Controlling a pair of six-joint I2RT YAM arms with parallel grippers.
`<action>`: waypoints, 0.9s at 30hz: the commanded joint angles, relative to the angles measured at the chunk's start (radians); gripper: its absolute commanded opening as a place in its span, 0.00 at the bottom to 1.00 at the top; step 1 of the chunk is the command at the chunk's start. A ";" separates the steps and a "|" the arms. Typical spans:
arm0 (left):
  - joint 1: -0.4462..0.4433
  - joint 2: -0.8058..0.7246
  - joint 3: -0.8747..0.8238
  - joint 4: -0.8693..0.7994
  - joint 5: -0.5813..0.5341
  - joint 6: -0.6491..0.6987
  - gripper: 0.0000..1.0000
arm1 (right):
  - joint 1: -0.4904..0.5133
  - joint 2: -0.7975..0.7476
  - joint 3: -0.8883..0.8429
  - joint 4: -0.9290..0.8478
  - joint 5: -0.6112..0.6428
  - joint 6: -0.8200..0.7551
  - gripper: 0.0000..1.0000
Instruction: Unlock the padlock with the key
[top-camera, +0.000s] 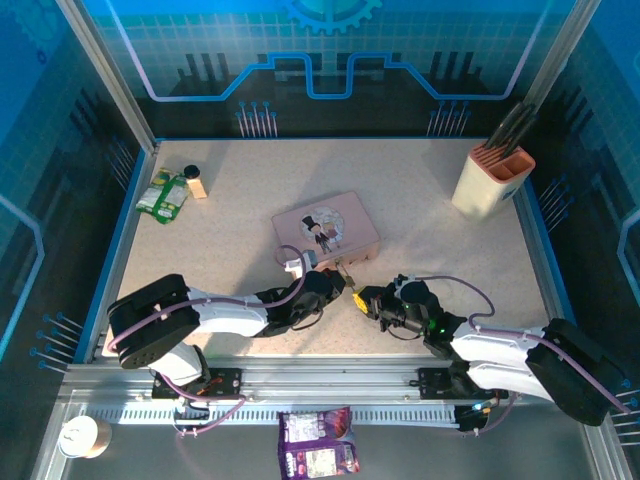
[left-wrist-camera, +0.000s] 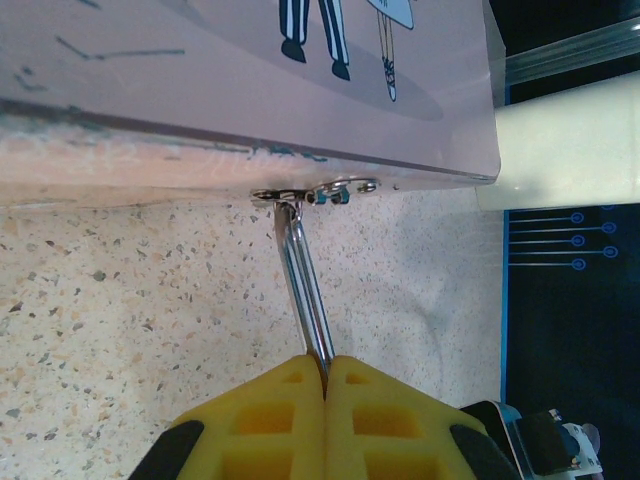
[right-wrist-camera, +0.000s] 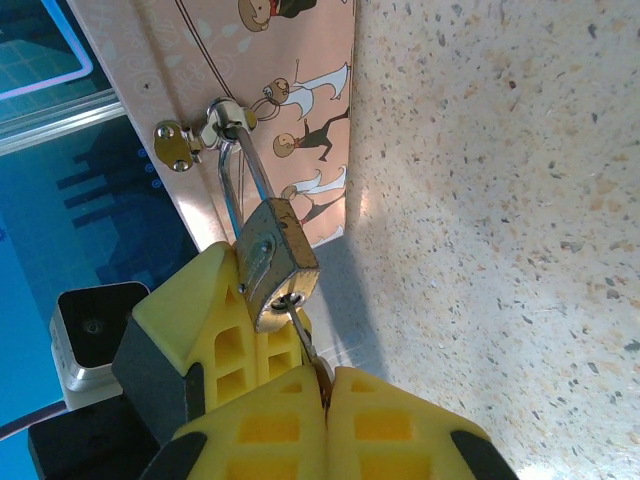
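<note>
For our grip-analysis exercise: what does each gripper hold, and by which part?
Left gripper: the padlock, apparently by its body, shackle through the clasp of the pink box. Right gripper: the key by its head, blade in the keyhole.

No text, number or brand can be read. Cartoon figures without lettering are printed on the pink box (top-camera: 326, 232). The print on the purple packet (top-camera: 318, 443) and green packet (top-camera: 165, 195) cannot be made out.

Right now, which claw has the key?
The right claw, pinching the thin key pushed into the padlock; the left claw holds the padlock itself.
</note>
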 joint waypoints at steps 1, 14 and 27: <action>-0.068 0.002 0.018 0.108 0.113 0.033 0.00 | -0.026 0.000 0.021 0.122 0.056 0.014 0.00; -0.075 0.020 0.029 0.108 0.127 0.027 0.00 | -0.026 0.047 0.030 0.173 0.043 0.024 0.00; -0.081 0.001 0.009 0.115 0.126 0.007 0.00 | -0.032 0.059 0.018 0.170 0.065 0.033 0.00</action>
